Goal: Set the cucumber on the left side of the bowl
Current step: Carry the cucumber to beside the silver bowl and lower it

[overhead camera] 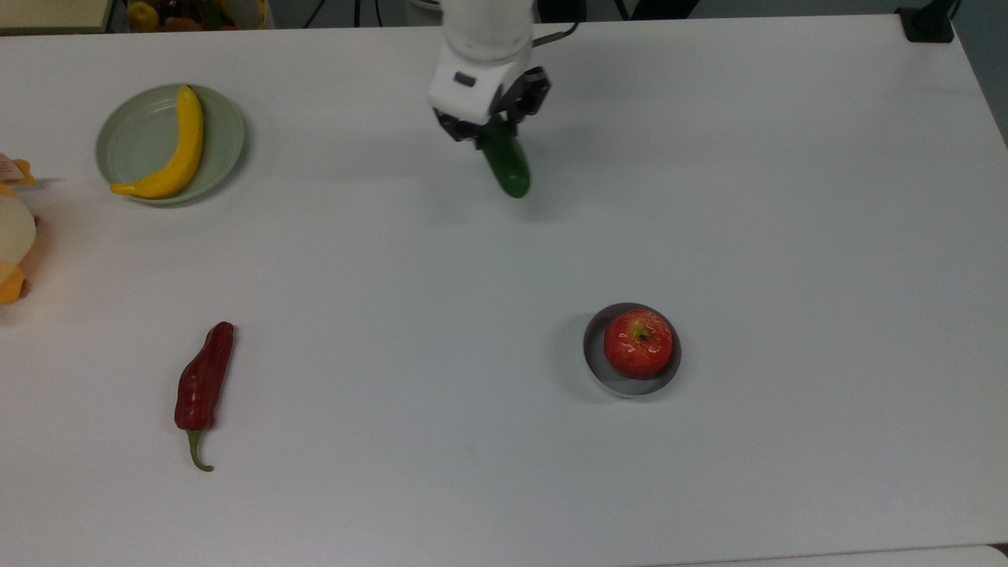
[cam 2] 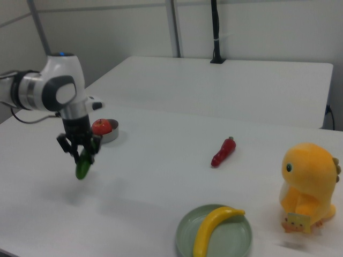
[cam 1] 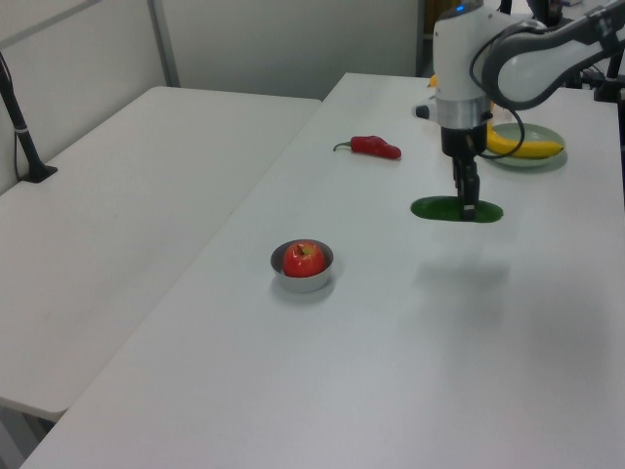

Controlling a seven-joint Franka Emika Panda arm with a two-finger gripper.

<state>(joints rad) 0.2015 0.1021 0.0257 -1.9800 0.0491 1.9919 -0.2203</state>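
Cucumber held up off the table

The gripper (overhead camera: 490, 135) clamps the cucumber (overhead camera: 505, 165), well apart from the bowl (overhead camera: 596, 364) holding an apple (overhead camera: 638, 342); a banana (overhead camera: 175, 148) lies on the plate (overhead camera: 135, 138).

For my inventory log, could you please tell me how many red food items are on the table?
2: an apple in the grey bowl, and a chili pepper lying toward the top view's lower left. Nothing seems hidden.
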